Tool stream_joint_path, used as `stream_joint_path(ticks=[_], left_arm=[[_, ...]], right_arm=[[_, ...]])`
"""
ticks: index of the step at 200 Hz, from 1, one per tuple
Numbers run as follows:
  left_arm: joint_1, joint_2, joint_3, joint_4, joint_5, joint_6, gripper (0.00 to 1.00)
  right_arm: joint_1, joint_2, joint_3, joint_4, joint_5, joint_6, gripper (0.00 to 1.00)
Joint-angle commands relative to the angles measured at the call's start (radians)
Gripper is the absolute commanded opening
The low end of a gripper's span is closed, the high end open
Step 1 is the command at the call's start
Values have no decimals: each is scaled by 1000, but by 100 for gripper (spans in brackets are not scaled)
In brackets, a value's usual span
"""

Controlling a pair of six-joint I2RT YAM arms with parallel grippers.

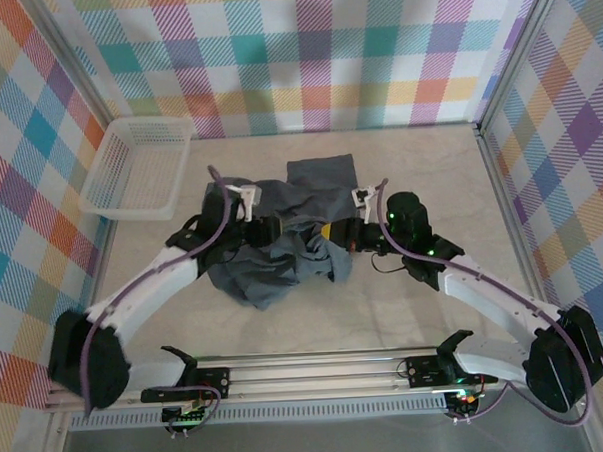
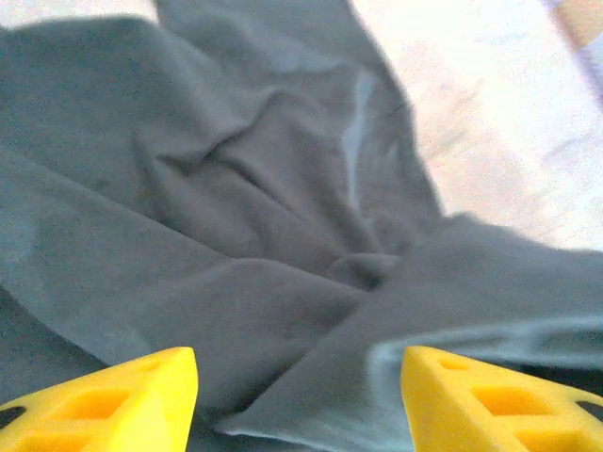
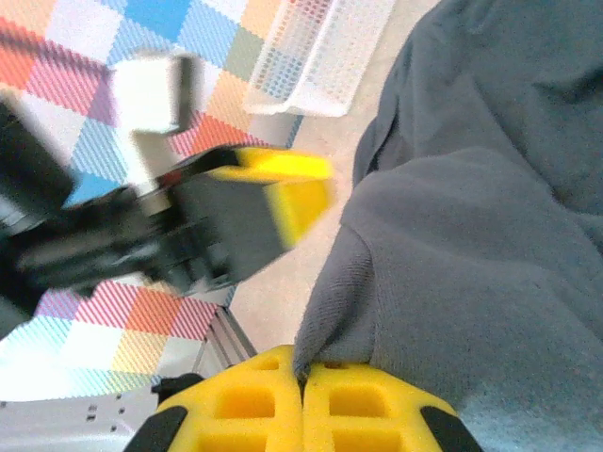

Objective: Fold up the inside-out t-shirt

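Yellow pads (image 3: 254, 405) of the right jaws are pressing together at the near edge of the right wrist view, clamping a thin edge of the inside-out t-shirt (image 3: 471, 235). The left jaws are standing apart over a wrinkled stretch of the same cloth and gripping nothing, their yellow fingertips (image 2: 122, 400) flanking a raised fold.

Seen from above, the t-shirt (image 1: 278, 252) is lying as a crumpled heap at the middle of the bench (image 1: 429, 160), between the two arms, with one flatter panel reaching toward the rear wall.

By my reading, the work is sitting at the sorting-out stage: no clean fold is showing, and the garment is needing to be spread first. The next move is calling for the left jaws to close on a single layer opposite the right pinch, then for the right jaws to open and let go.

The cloth is looking soft, matte and slate blue-grey, slumping into deep creases, with a paler hem line. A white mesh basket (image 1: 139, 168), rigid and perforated, is standing at the rear left, near the heap but seemingly not touching it.
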Motion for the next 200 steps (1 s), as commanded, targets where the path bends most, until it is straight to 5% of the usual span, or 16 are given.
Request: stream_joint_path(ticks=[1, 40, 94, 102, 115, 118, 142, 165, 184, 200], left_arm=[[-50, -128, -58, 36, 65, -86, 56], [-148, -40, -49, 104, 112, -292, 39], [-146, 304, 64, 219, 261, -444, 47], [-141, 309, 56, 240, 257, -460, 34], [-131, 296, 59, 234, 246, -460, 0], [-127, 289, 61, 227, 243, -457, 0], [-81, 194, 40, 221, 300, -436, 0], [-78, 155, 48, 164, 351, -320, 0], [-79, 165, 19, 151, 380, -283, 0], [-81, 164, -24, 176, 387, -283, 0]], right_arm=[[-9, 25, 53, -33, 2, 24, 0], [-8, 54, 77, -32, -19, 47, 0], [-8, 61, 96, -36, -53, 75, 0], [-8, 55, 94, -41, -52, 74, 0], [-21, 39, 89, -76, -38, 68, 0], [-29, 35, 88, -90, -32, 68, 0], [-257, 18, 43, -259, -9, 115, 0], [-573, 187, -42, -244, -178, 75, 2], [-597, 386, 89, -423, -312, -108, 16], [-585, 367, 84, -400, -344, -103, 35]])
